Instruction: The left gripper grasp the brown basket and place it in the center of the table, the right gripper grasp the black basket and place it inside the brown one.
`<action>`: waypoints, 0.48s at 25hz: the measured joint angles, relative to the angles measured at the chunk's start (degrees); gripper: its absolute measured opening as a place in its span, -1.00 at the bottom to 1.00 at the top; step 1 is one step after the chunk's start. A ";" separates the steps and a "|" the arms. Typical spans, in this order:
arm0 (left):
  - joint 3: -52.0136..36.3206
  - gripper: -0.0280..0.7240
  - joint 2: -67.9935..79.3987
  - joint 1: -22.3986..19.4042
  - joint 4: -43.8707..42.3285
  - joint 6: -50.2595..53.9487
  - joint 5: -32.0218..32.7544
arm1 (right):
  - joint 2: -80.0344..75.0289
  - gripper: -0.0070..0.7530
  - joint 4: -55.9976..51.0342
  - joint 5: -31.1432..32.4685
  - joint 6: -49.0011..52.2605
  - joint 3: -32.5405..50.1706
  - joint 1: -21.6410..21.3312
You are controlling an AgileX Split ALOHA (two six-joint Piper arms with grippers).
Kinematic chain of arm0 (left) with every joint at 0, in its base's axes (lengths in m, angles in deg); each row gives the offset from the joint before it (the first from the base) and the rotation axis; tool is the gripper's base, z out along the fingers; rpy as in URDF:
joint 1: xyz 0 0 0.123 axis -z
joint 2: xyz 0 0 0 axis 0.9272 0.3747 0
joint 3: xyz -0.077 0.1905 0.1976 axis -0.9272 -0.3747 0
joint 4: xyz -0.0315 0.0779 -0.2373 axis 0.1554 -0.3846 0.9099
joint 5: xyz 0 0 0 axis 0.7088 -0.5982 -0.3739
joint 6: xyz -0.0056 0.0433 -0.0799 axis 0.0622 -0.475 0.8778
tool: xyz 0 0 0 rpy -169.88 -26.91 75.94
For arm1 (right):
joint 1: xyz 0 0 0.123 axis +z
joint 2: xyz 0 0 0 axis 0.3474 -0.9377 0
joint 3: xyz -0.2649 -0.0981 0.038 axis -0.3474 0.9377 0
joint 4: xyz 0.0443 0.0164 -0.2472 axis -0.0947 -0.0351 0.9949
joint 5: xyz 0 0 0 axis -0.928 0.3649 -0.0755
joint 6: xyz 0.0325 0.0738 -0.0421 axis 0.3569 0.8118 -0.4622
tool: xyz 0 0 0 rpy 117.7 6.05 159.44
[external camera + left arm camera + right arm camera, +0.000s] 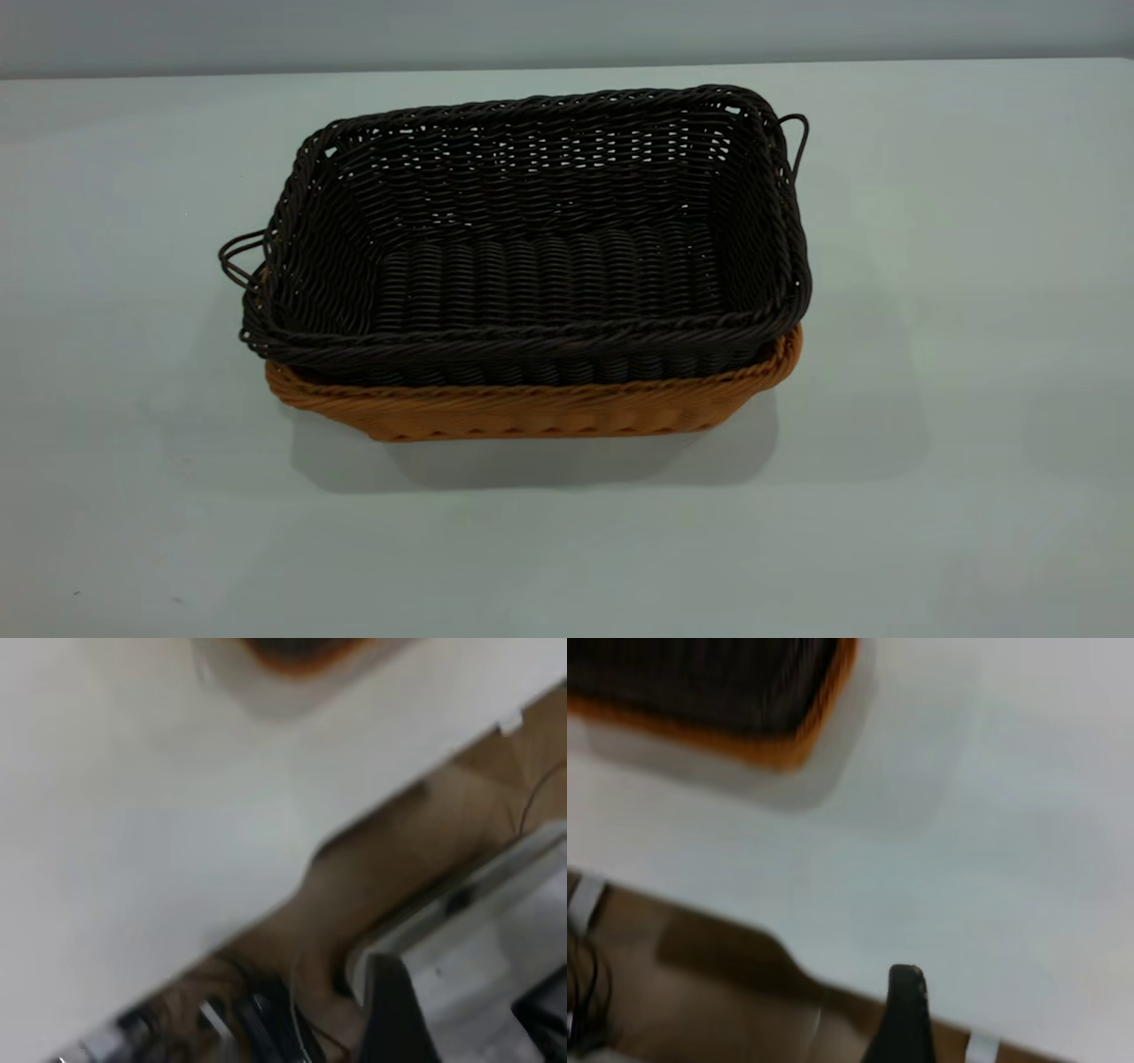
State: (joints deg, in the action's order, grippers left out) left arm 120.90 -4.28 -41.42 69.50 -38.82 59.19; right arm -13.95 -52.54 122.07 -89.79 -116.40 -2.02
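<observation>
Black basket (540, 257) nested inside brown basket (532, 409), mid-table (957, 496).

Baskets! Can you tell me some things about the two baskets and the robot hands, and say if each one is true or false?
1. The black basket sits inside the brown basket. True.
2. The black basket has fruit in it. False: it is empty.
3. The right gripper is holding the black basket. False: it is off by the table edge, away from both baskets.
4. The brown basket rests on the table. True.
5. The left gripper is touching the brown basket. False: it is near the table edge, far from it.
</observation>
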 joint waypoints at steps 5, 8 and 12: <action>-9.14 0.24 -5.46 0.00 0.00 1.27 -2.89 | 5.02 0.50 0.00 -0.05 0.00 0.00 0.00; -9.48 0.24 -7.80 0.00 -0.63 1.57 -4.26 | 6.64 0.50 0.00 -0.05 0.00 0.00 0.00; -9.48 0.24 -10.71 0.00 -1.06 1.62 -4.33 | 6.98 0.50 0.00 -0.05 0.00 0.00 0.00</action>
State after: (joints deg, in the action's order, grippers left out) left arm 111.42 -15.00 -41.42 68.44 -37.21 54.86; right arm -6.97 -52.54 122.02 -89.78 -116.40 -2.02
